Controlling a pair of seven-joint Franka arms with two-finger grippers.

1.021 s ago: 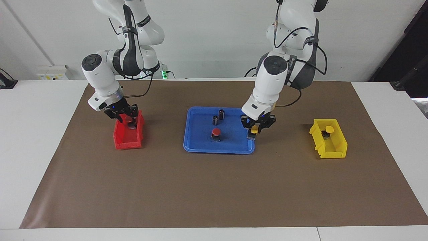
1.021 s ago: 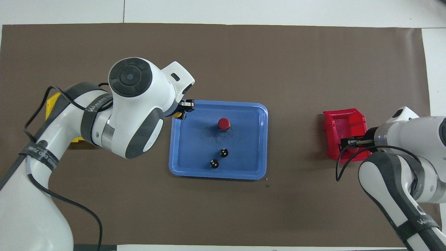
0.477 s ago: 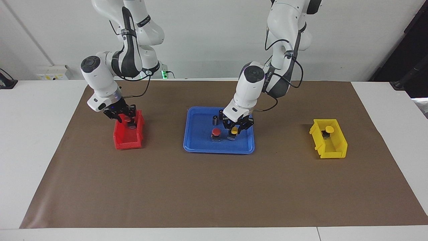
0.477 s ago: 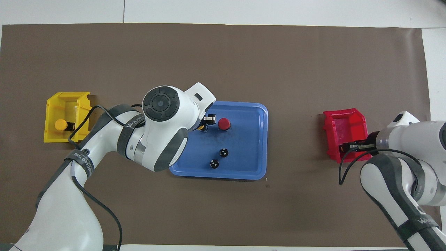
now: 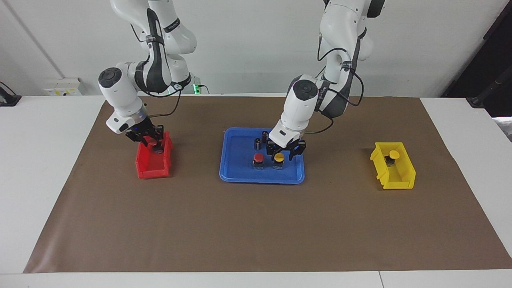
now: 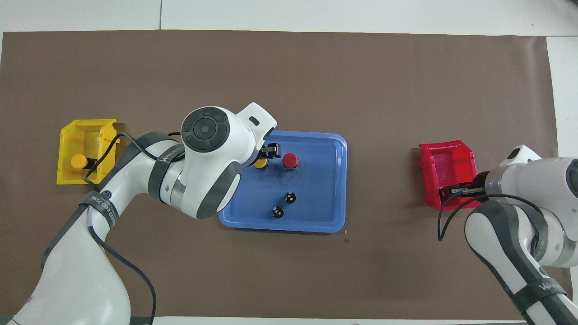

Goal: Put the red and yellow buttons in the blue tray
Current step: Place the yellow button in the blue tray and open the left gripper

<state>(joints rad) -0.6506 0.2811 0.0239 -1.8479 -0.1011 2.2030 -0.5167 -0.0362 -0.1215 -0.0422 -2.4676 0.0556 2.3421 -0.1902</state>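
Blue tray [image 5: 240, 176]: middle of the brown mat [image 5: 256, 224], flat.
My left pincer [image 5: 285, 154]: over the tray, fingers spread to either side of a yellow button [image 5: 279, 159], which stands on the tray floor on its own base.
Red button in tray [image 5: 258, 159]: just beside that yellow one, at its three o'clock in the overhead view, upright.
Two dark cylinders [image 5: 261, 140]: in the tray, at about twelve o'clock from the buttons in the facing view, nearer to me.
My right pincer [image 5: 151, 141]: down in the red bin [image 5: 153, 168], fingers on either side of a second red button [image 5: 152, 143]; I cannot tell whether they pinch it yet, since the bin wall and my own links crowd the view.
Red bin: toward my right arm's end of the mat, well apart from the tray.
Yellow bin [image 5: 394, 176]: toward my left arm's end, with the other yellow button [image 5: 393, 155] lying in it.
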